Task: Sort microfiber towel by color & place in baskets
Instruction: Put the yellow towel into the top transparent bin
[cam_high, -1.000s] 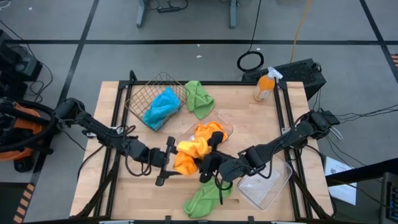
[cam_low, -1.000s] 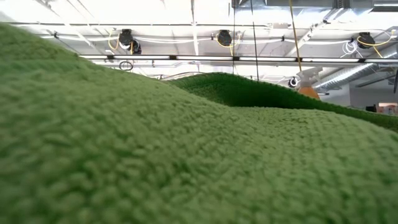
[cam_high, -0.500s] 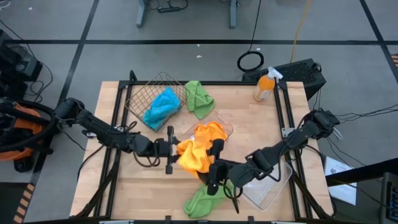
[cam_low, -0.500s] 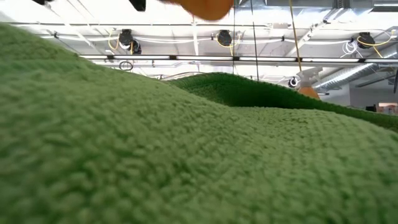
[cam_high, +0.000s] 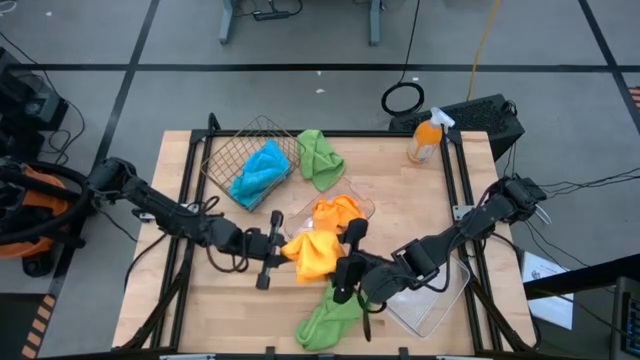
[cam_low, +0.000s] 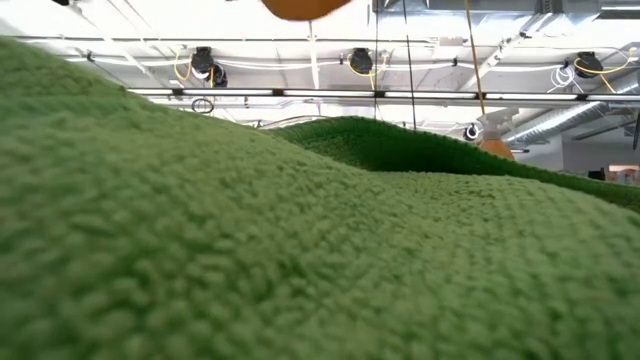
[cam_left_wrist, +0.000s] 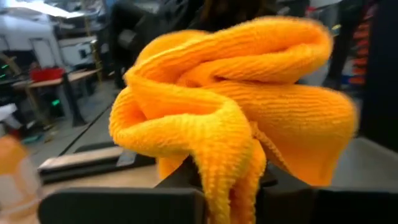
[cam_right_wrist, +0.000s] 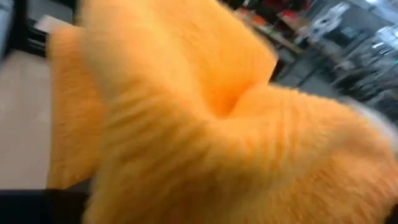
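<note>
— What's on the worktop (cam_high: 400, 200)?

— Pale wood on a grey floor. My left end effector (cam_high: 278, 247) is closed on an orange towel (cam_high: 312, 252) at centre. Whether my right end effector (cam_high: 350, 262), at its 3 o'clock, is open or closed, I cannot tell.

— And the rest?

— Blue towel (cam_high: 260, 170) in the wire basket (cam_high: 228, 152) at 11 o'clock, green towel (cam_high: 320, 157) beside it, another green towel (cam_high: 328, 322) at 6, clear tray (cam_high: 435, 300) at 5, spray bottle (cam_high: 425, 137) at 1. Ceiling pipes (cam_low: 400, 95) run behind.
</note>
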